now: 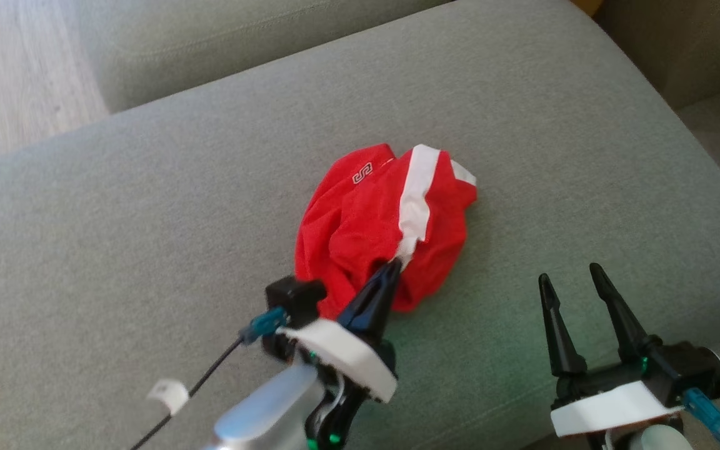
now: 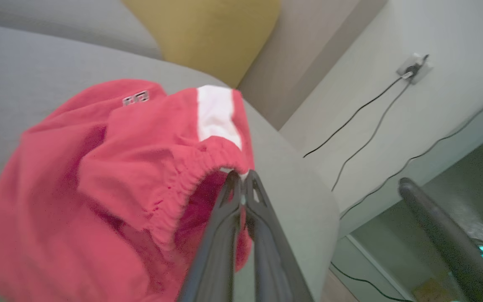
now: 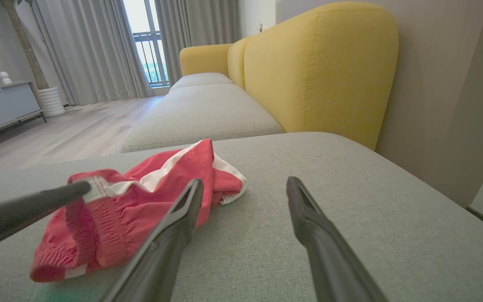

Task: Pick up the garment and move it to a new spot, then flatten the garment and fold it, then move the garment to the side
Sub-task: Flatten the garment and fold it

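Red garment (image 1: 379, 231) bears small outlined logo (image 1: 363, 173), illegible

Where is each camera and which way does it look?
Head view: from the head, down at the grey fabric sofa cushion and crumpled red garment with a white stripe; left gripper pinching it, right gripper open.
Left wrist view: along its shut fingers into the garment's elastic edge.
Right wrist view: low across the cushion towards the yellow sofa back, between its open fingers.
All three see the garment.
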Robot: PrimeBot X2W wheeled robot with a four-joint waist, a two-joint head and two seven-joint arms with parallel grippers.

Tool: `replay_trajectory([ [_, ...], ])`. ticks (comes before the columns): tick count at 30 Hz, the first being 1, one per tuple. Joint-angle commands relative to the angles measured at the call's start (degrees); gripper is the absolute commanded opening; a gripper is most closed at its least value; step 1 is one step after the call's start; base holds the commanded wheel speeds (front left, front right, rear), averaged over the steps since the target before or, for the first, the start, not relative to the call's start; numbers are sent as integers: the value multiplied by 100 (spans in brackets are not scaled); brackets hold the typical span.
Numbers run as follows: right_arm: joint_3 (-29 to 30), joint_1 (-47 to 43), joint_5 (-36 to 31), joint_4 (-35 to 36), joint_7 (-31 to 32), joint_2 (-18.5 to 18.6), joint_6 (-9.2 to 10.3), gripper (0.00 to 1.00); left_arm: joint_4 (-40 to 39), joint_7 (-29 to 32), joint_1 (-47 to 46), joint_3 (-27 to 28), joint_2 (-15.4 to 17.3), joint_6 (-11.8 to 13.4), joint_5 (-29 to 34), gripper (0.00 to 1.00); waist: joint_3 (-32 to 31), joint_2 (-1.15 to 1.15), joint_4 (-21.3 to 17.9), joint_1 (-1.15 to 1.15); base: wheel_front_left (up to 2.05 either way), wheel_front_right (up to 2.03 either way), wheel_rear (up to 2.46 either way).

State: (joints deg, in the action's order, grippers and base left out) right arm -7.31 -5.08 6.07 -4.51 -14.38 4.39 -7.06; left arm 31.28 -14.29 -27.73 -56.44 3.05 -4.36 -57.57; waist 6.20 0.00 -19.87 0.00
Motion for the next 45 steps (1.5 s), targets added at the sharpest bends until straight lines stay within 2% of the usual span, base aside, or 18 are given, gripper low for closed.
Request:
replay_trajectory([
  [1,-136,264,47,154,-62,86,-43,100,-206,-70,-408,60,-17,-57,7,0,-73,0,-54,0,0,0,0],
  [5,-214,291,48,130,-62,62,-43,100,-231,-66,-1161,-116,-17,-194,25,0,-239,0,-249,0,0,0,0],
  [12,-387,367,46,71,-62,16,-43,100,-50,222,-3026,-167,-17,-294,-19,0,-453,0,-660,0,0,0,0],
  [16,-362,293,42,101,-62,0,-43,100,98,335,-3956,-169,0,-309,24,0,-483,0,-714,0,0,0,0],
  [20,-272,229,33,162,-62,-9,-43,100,44,416,-4238,-263,150,-311,-109,0,-487,0,-648,0,0,0,0],
  [24,-71,104,15,297,-62,21,-43,100,-210,533,-3845,-437,482,-312,-510,0,-477,0,-378,0,0,0,0],
  [31,75,-42,26,491,-62,146,-43,100,-608,608,-2178,-919,1339,-295,-948,0,-272,0,308,0,0,0,0],
  [38,170,14,5,518,-62,391,-43,100,-923,294,-1099,-1069,2045,74,-931,0,-58,0,937,0,0,0,0],
  [42,196,186,112,382,-62,695,-43,100,-1033,141,-943,-1043,2281,321,-731,0,2,0,1176,0,0,0,0],
  [45,79,378,616,-47,-62,953,-43,100,-1080,73,-902,-1000,2369,432,-617,0,31,0,1297,0,0,0,0],
])
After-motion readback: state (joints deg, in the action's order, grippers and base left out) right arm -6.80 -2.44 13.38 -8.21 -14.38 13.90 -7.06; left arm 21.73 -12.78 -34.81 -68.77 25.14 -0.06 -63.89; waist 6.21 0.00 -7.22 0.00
